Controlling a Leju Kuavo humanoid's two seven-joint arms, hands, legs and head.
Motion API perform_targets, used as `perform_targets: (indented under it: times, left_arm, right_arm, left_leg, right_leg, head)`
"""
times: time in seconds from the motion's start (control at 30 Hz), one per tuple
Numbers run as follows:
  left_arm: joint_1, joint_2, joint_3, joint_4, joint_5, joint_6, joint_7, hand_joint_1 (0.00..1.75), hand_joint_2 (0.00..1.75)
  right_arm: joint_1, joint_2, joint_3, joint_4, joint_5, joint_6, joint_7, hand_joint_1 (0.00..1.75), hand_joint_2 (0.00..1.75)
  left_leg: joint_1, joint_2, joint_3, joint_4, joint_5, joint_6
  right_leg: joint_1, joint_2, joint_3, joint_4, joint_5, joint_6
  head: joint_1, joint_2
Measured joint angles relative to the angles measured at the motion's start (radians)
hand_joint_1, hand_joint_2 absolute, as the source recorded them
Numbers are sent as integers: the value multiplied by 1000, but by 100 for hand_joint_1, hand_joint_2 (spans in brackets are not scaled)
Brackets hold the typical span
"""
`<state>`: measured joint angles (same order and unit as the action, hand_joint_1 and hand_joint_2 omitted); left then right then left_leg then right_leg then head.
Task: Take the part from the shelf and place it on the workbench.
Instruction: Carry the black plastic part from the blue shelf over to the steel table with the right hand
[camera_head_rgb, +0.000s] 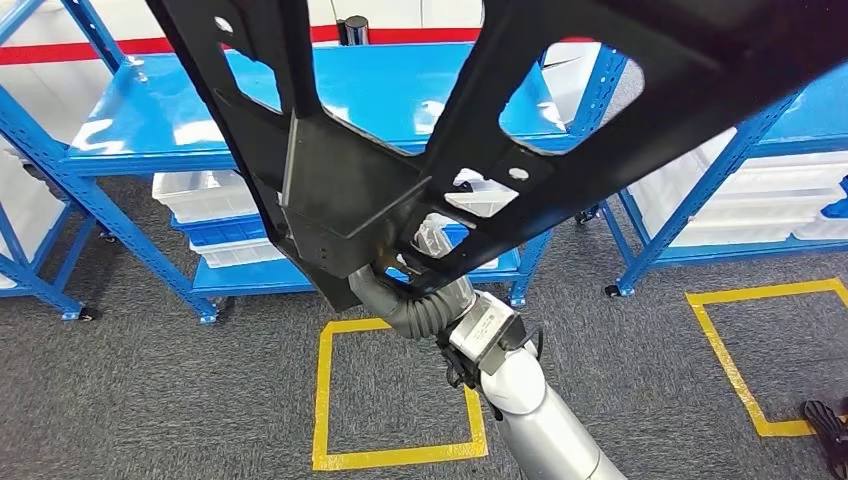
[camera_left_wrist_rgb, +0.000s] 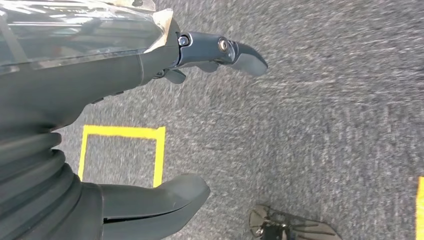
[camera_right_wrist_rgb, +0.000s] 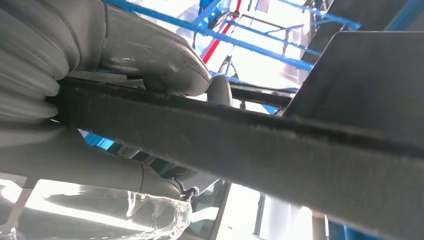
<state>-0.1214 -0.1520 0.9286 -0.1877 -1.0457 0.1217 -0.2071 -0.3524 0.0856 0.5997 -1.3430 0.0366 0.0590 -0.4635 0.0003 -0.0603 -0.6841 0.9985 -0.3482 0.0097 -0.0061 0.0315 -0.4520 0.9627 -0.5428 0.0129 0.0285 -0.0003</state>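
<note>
A large black frame-like part (camera_head_rgb: 340, 190) with cut-outs and small holes is held up close to the head camera and spans most of that view. My right hand (camera_head_rgb: 410, 290) grips it from underneath, mostly hidden behind the part. In the right wrist view, the thumb and fingers of my right hand (camera_right_wrist_rgb: 125, 55) clamp the part's dark edge (camera_right_wrist_rgb: 250, 145). My left hand (camera_left_wrist_rgb: 100, 90) hangs above the grey carpet and holds nothing. Its fingers (camera_left_wrist_rgb: 220, 47) are stretched out, apart from the thumb.
A blue shelf (camera_head_rgb: 330, 90) stands ahead with white bins (camera_head_rgb: 200, 195) on its lower level. Another blue rack (camera_head_rgb: 700, 190) with white bins is at the right. Yellow taped squares (camera_head_rgb: 400, 455) (camera_head_rgb: 740, 380) mark the grey carpet.
</note>
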Motion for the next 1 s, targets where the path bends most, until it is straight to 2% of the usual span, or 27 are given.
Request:
perform_targets:
  times: [0.03,0.07,0.13,0.17,0.2,0.23,0.27,0.3,0.33,0.37,0.4,0.47,0.5,0.53,0.57,0.6,0.63,0.67,0.7,0.73,0.77,0.8,0.87,0.93,1.0]
  left_arm:
    - [1,1,0,0,0,0,0,0,175]
    - [1,2,0,0,0,0,0,0,175]
    - [1,3,0,0,0,-2,1,0,175]
    - [1,3,0,0,1,-3,1,0,175]
    - [2,4,0,0,3,-4,2,0,175]
    - [2,5,0,0,4,-4,3,0,175]
    - [2,7,0,0,6,-5,3,0,175]
    - [2,8,0,0,7,-6,4,0,175]
    - [2,9,0,0,7,-6,4,0,175]
    - [1,10,0,0,7,-7,4,0,175]
    - [1,10,0,0,8,-7,4,0,175]
    - [2,12,0,0,8,-8,4,0,175]
    - [2,12,0,0,9,-8,4,0,175]
    - [2,13,0,-1,9,-8,4,0,175]
    - [1,13,0,-1,9,-8,4,0,175]
    - [1,13,0,-1,9,-8,4,0,175]
    - [0,13,0,-1,9,-8,4,0,175]
    - [0,14,0,-1,9,-8,4,0,175]
    - [1,13,0,-1,9,-8,4,0,175]
    - [1,13,0,-1,9,-8,4,0,175]
    - [2,13,0,-1,9,-8,4,0,175]
    - [2,13,0,-1,9,-8,4,0,175]
    - [1,13,0,-1,9,-8,4,0,175]
    - [3,13,0,-1,9,-8,4,0,175]
    - [9,14,0,-1,9,-8,4,0,175]
  right_arm:
    - [0,2,0,0,0,0,0,175,175]
    - [-1,4,0,0,0,0,-1,175,175]
    - [-1,7,0,2,1,0,-1,175,175]
    - [-1,7,0,4,2,0,-1,175,175]
    - [-1,7,0,6,2,1,-1,175,175]
    - [-1,8,0,9,3,1,-1,175,175]
    - [-2,10,0,10,4,2,-1,175,175]
    - [-3,12,0,12,4,2,-1,175,175]
    - [-5,14,0,13,5,2,-1,175,175]
    - [-7,16,0,15,5,3,-1,175,175]
    - [-8,17,1,17,5,3,-1,175,175]
    - [-11,20,1,19,4,3,-1,175,175]
    - [-12,22,1,20,4,3,-1,175,175]
    - [-13,24,1,20,4,3,-1,175,175]
    - [-14,24,2,21,5,3,-1,175,175]
    - [-14,23,2,22,5,3,-1,175,175]
    - [-14,21,2,25,5,3,-1,175,175]
    - [-13,19,2,28,5,3,-2,175,175]
    - [-11,17,2,32,5,3,-2,175,175]
    - [-11,16,2,34,4,3,-2,175,175]
    - [-11,15,2,35,4,3,-2,175,175]
    - [-11,16,3,36,4,3,-2,175,175]
    - [-12,16,3,36,3,4,-2,175,175]
    - [-12,16,3,36,2,4,-2,175,175]
    - [-12,20,3,36,0,4,-2,175,175]
  left_leg:
    - [1,7,-9,15,-16,-6]
    - [3,19,-24,50,-46,-13]
    - [9,44,-68,174,-122,-27]
    - [14,50,-87,236,-146,-33]
    - [18,54,-94,270,-151,-39]
    - [23,59,-83,267,-138,-44]
    - [28,67,-54,224,-112,-48]
    - [31,83,-16,158,-85,-51]
    - [28,104,20,98,-68,-51]
    - [24,121,42,57,-59,-47]
    - [18,131,51,36,-62,-41]
    - [11,117,45,31,-69,-22]
    - [12,106,45,25,-71,-13]
    - [13,94,45,21,-70,-4]
    - [15,84,46,17,-68,4]
    - [17,72,46,14,-66,10]
    - [16,60,45,14,-65,14]
    - [16,48,43,14,-64,17]
    - [16,34,43,14,-64,18]
    - [16,21,43,14,-63,18]
    - [16,7,44,15,-62,18]
    - [16,-7,44,16,-62,17]
    - [14,-32,41,21,-59,11]
    - [12,-49,35,21,-53,-1]
    - [16,-56,30,17,-47,-14]
  right_leg:
    - [-5,-10,0,-2,7,-8]
    - [-10,-20,0,-4,13,-15]
    - [-9,-42,-3,-3,18,-22]
    - [-8,-54,-5,-3,18,-23]
    - [-9,-66,-5,-2,18,-22]
    - [-10,-77,-4,-1,18,-22]
    - [-11,-87,-3,0,16,-19]
    - [-12,-96,-2,2,13,-14]
    - [-9,-104,-5,5,9,-9]
    - [-5,-112,-6,8,5,-2]
    - [0,-119,-8,10,2,4]
    - [4,-137,-8,11,-1,14]
    - [3,-136,-10,15,-7,18]
    - [2,-122,-20,33,-19,19]
    - [0,-100,-38,71,-39,16]
    - [-2,-72,-70,133,-66,11]
    - [-3,-50,-111,211,-92,6]
    - [-3,-40,-150,282,-110,5]
    - [-4,-35,-180,327,-116,8]
    - [-4,-33,-191,331,-105,15]
    - [-5,-30,-181,292,-76,25]
    - [-7,-20,-157,223,-39,34]
    - [-13,15,-107,94,18,41]
    - [-12,33,-91,53,34,33]
    - [-14,16,-89,52,42,20]
  head:
    - [-2,0]
    - [-5,0]
    - [-10,0]
    - [-10,0]
    - [-10,0]
    - [-10,0]
    - [-10,0]
    - [-10,0]
    - [-12,0]
    - [-12,0]
    - [-13,0]
    - [-13,0]
    - [-13,0]
    - [-13,0]
    - [-12,0]
    - [-12,0]
    - [-12,0]
    - [-11,0]
    - [-12,0]
    - [-12,0]
    - [-12,0]
    - [-12,0]
    - [-12,0]
    - [-12,0]
    - [-12,0]
